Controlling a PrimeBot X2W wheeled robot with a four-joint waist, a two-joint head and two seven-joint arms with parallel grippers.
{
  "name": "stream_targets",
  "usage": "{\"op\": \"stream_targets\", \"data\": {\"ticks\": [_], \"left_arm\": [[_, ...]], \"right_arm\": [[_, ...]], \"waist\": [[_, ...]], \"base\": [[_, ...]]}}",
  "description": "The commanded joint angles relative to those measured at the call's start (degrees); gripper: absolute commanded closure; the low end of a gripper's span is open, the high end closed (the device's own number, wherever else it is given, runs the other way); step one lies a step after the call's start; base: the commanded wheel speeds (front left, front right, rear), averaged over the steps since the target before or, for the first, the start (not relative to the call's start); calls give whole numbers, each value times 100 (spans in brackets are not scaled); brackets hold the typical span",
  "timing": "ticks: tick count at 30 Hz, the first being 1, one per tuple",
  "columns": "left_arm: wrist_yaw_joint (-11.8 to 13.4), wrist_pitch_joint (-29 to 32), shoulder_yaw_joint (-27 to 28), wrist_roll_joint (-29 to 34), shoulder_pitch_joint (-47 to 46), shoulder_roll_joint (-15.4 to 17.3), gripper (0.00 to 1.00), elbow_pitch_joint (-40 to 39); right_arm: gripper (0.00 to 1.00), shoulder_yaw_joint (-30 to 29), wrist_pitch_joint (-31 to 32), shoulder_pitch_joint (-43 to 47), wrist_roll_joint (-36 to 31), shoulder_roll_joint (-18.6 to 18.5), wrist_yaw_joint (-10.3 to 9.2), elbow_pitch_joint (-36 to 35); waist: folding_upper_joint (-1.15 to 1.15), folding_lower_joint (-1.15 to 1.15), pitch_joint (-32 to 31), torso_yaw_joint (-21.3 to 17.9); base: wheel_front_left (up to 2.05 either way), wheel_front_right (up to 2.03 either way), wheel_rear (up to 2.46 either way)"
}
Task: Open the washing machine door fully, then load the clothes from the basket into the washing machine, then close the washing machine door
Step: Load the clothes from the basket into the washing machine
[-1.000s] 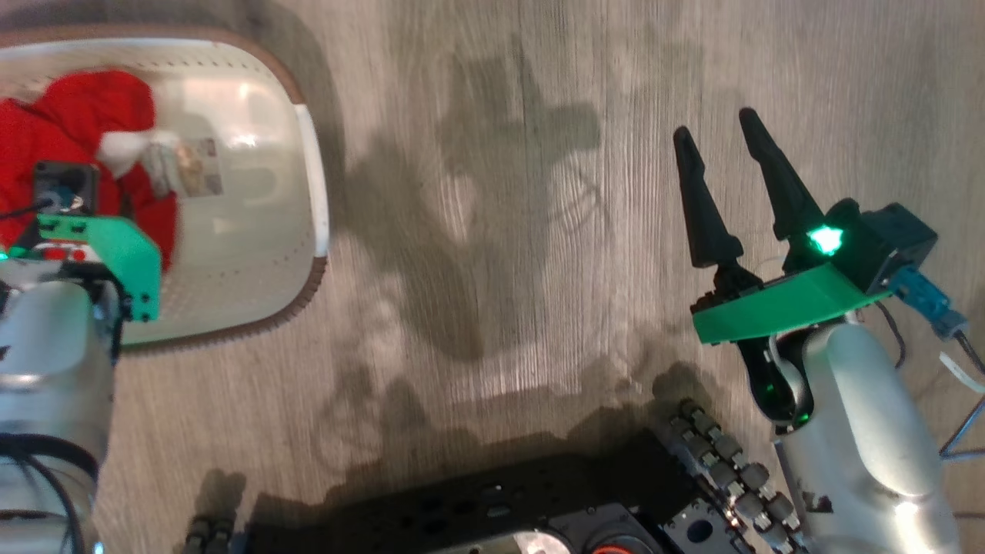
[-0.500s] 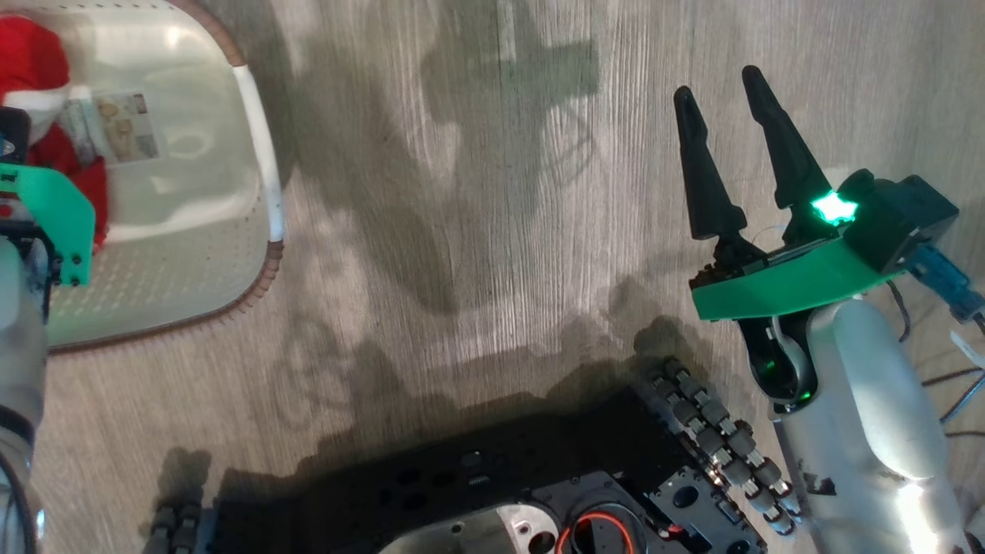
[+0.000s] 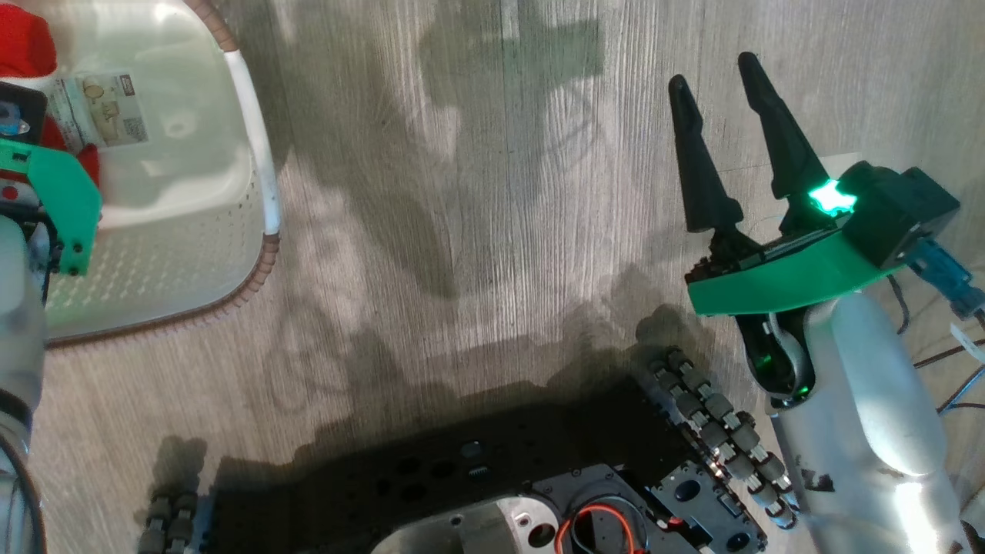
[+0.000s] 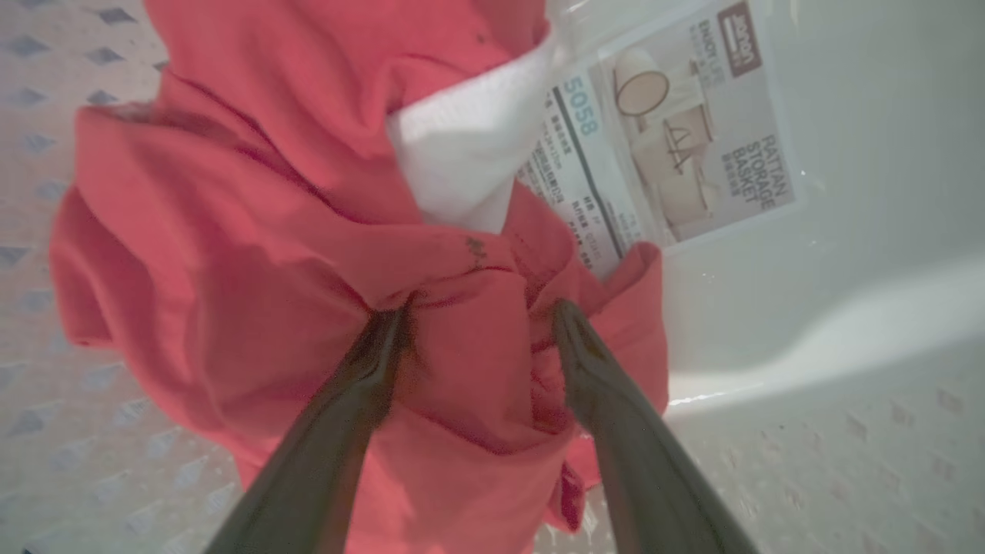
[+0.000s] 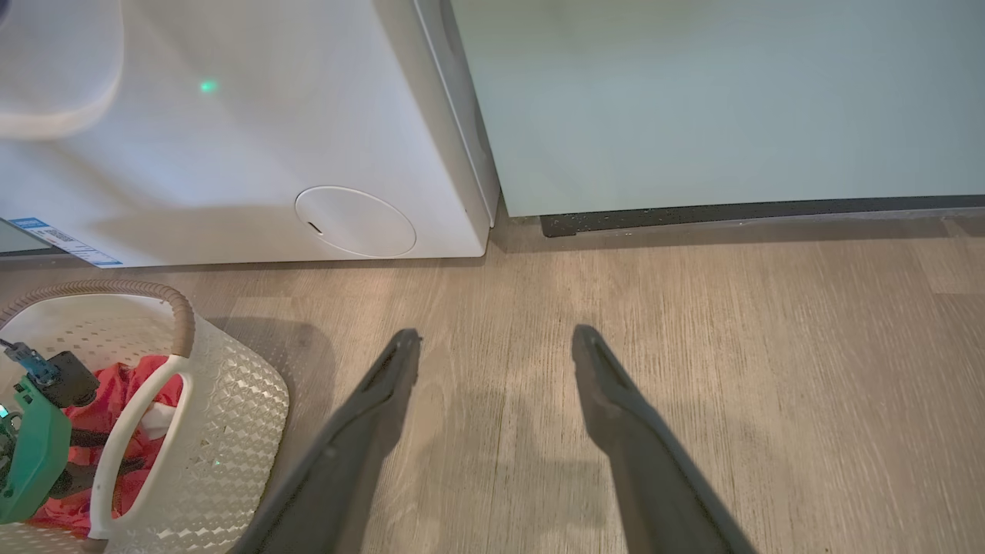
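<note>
The basket (image 3: 254,177), white with a brown rim, stands on the floor at the upper left of the head view. The red clothes (image 4: 254,231) lie bunched inside it, partly over the label sticker (image 4: 677,138). My left gripper (image 4: 481,312) is open, both tips pressed into the fabric with a fold between them. My right gripper (image 3: 712,69) is open over bare floor at the right, holding nothing. The white washing machine (image 5: 231,146) stands behind the basket (image 5: 231,408), its round filter cap (image 5: 355,221) showing. The washing machine door is only partly in view.
A pale teal cabinet (image 5: 692,100) stands to the right of the machine. Wood-look floor (image 3: 477,231) lies open between the basket and my right arm. My dark wheeled base (image 3: 477,492) is at the bottom of the head view. Loose cables (image 3: 954,362) trail at the far right.
The whole head picture has shifted, so the basket now sits further left and higher; the camera moved. My left wrist stays over the red clothes. Both grippers remain open.
</note>
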Motion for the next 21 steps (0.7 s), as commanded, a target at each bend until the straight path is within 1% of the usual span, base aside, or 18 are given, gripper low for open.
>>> {"op": "stream_targets", "data": {"ticks": [1,8,12,13,14,15,16,21], "left_arm": [[-38,100,80,-28,110,188,0,21],[-157,357,-181,115,18,132,0,25],[-216,620,-286,145,4,107,0,28],[-226,692,-294,135,8,109,26,28],[-227,755,-302,127,13,111,56,28],[-228,806,-308,117,21,111,94,29],[-226,831,-318,109,27,110,100,29],[-180,842,-330,40,54,107,100,30]], "right_arm": [[0,161,-37,313,-28,21,0,-151],[0,246,-37,334,0,21,0,-185],[0,284,-37,344,48,21,0,-183],[0,287,-37,346,50,21,0,-186],[0,289,-37,347,46,21,0,-188],[0,289,-37,349,42,21,0,-190],[0,285,-37,351,36,21,0,-191],[0,281,-37,328,6,21,0,-183]], "waist": [[0,0,15,17],[0,0,40,54],[0,0,39,68],[0,0,37,66],[0,0,35,66],[0,0,31,67],[0,0,26,69],[0,0,-6,75]], "base": [[0,0,0],[0,0,0],[0,0,0],[0,0,0],[0,0,0],[0,0,0],[0,0,0],[0,0,0]]}}
